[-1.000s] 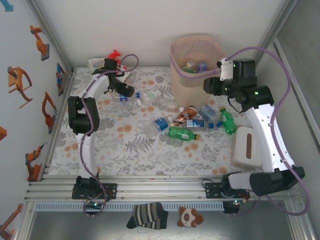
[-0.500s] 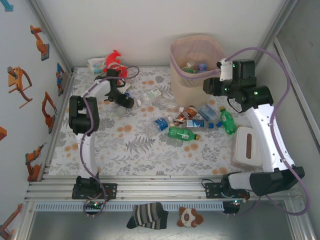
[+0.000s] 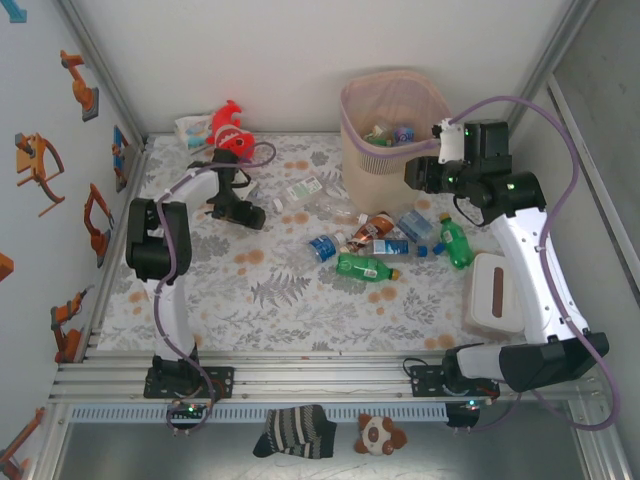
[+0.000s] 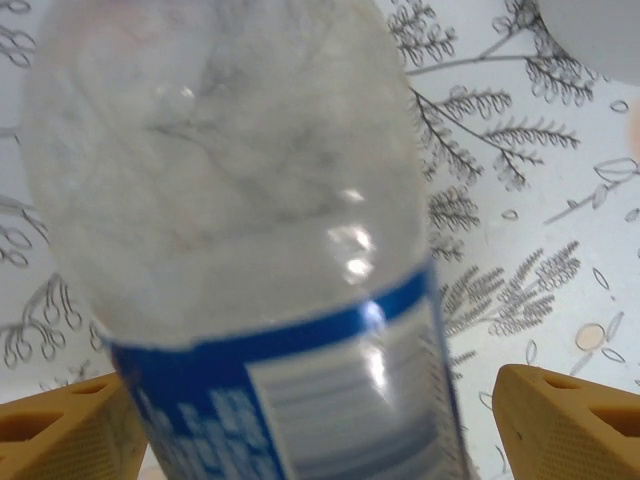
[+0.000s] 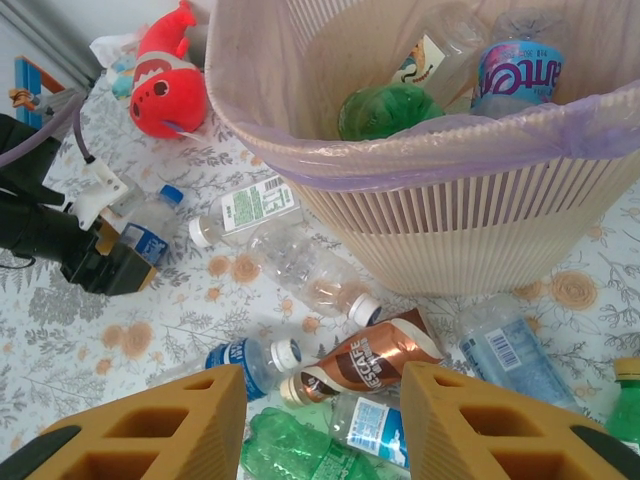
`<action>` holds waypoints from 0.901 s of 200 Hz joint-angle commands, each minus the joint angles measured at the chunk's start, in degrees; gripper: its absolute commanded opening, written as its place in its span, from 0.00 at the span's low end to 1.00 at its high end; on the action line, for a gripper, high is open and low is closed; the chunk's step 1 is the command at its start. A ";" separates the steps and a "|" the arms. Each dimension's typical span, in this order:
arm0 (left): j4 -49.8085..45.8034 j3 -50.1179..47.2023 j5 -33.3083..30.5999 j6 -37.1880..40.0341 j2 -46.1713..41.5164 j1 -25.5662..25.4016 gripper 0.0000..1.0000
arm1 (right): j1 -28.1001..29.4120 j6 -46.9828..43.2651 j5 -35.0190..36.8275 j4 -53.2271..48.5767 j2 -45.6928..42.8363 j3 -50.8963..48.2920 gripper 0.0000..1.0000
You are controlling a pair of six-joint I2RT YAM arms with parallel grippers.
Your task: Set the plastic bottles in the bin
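**A:** From above: left gripper point(image 3: 246, 212) low on the floral table point(image 3: 290, 300), right gripper point(image 3: 414, 172) hovering just beside the bin point(image 3: 365, 165).

**B:** Left wrist: clear blue-labelled bottle point(image 4: 240, 200) sits between wide jaws, with a gap on one side.

**A:** Right wrist: jaws apart, empty. Loose bottles point(image 5: 350, 365) lie below on the table, with more inside the bin.

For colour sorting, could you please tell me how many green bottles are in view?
3: a green bottle inside the bin; a second green bottle lying mid-table; a third green bottle near the white box. The bin may hide more.
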 commanded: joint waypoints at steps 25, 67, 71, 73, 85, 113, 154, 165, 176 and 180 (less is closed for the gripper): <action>-2.32 -2.19 -3.80 -3.04 -4.15 -1.98 0.83 | -0.31 0.89 -1.29 0.90 0.56 -0.42 0.44; -2.99 -2.11 -7.66 -3.92 -3.51 -2.57 0.77 | -0.30 1.00 -1.62 1.09 0.85 0.11 0.44; -3.04 -2.11 -7.89 -3.93 -3.39 -2.57 0.77 | -0.28 0.95 -1.64 1.12 0.89 0.12 0.44; -3.05 -2.11 -7.98 -3.93 -3.33 -2.57 0.76 | -0.28 1.07 -1.64 1.12 0.86 0.16 0.44; -3.38 -1.95 -8.12 -3.77 -2.89 -2.57 0.74 | -0.22 1.03 -1.73 1.21 0.94 0.20 0.44; -3.87 -1.79 -8.13 -3.66 -2.77 -2.65 0.67 | -0.19 1.29 -1.73 1.30 1.03 0.46 0.44; -3.85 -2.53 -7.99 -3.33 -4.25 -3.25 0.58 | -0.19 2.04 -2.25 1.94 1.11 0.64 0.43; -3.92 -2.76 -8.33 -3.31 -5.07 -3.44 0.58 | -0.21 2.26 -2.43 2.09 1.04 0.71 0.43; -3.93 -2.86 -7.92 -3.56 -6.34 -3.70 0.58 | -0.19 2.50 -2.61 2.33 0.88 0.73 0.43; -3.98 -2.94 -7.57 -3.76 -6.94 -3.71 0.58 | -0.19 2.58 -2.76 2.40 0.77 0.66 0.43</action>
